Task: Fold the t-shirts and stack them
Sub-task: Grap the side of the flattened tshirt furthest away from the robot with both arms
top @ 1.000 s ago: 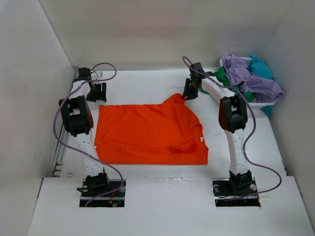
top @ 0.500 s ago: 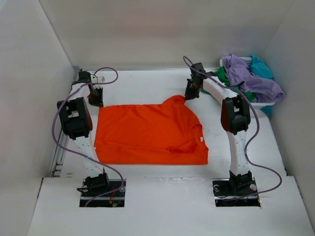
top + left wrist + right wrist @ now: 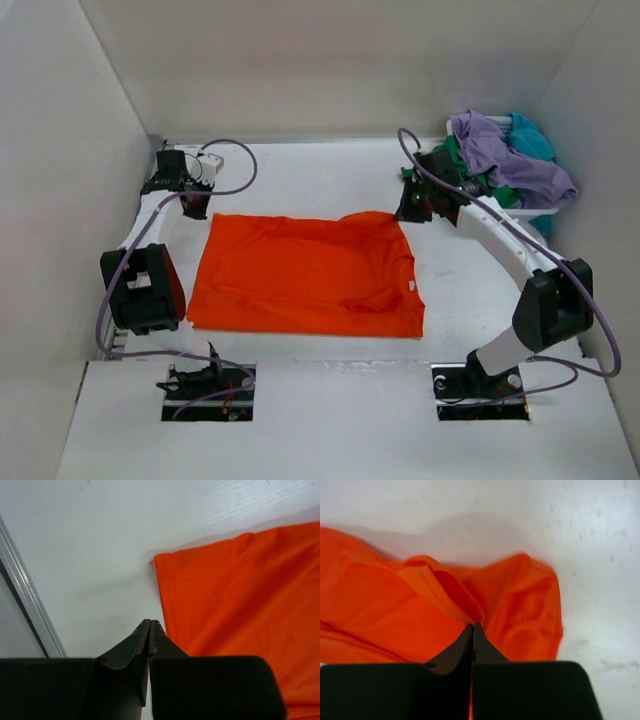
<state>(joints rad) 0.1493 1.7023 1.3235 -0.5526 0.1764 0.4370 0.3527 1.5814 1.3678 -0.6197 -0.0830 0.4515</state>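
An orange t-shirt [image 3: 305, 275] lies spread flat in the middle of the table. My right gripper [image 3: 410, 205] is at its far right corner, shut, and in the right wrist view a raised fold of the orange t-shirt [image 3: 440, 587] runs into the tips of the gripper [image 3: 473, 625]. My left gripper [image 3: 193, 205] is just off the shirt's far left corner. In the left wrist view it [image 3: 150, 622] is shut, the orange t-shirt's [image 3: 240, 605] edge lies beside its right finger, and no cloth shows between the jaws. Purple [image 3: 500, 155], green [image 3: 452, 155] and teal [image 3: 530, 135] t-shirts are heaped at the back right.
The heaped shirts sit in a white basket [image 3: 530, 213] against the right wall, close behind my right arm. White walls close in the table on the left, back and right. A metal rail [image 3: 25, 595] runs along the table's left edge.
Both grippers have gone from open to shut. The right gripper moved right and lifted the shirt's bunched far right corner. The left arm swung and its gripper stayed by the far left corner.
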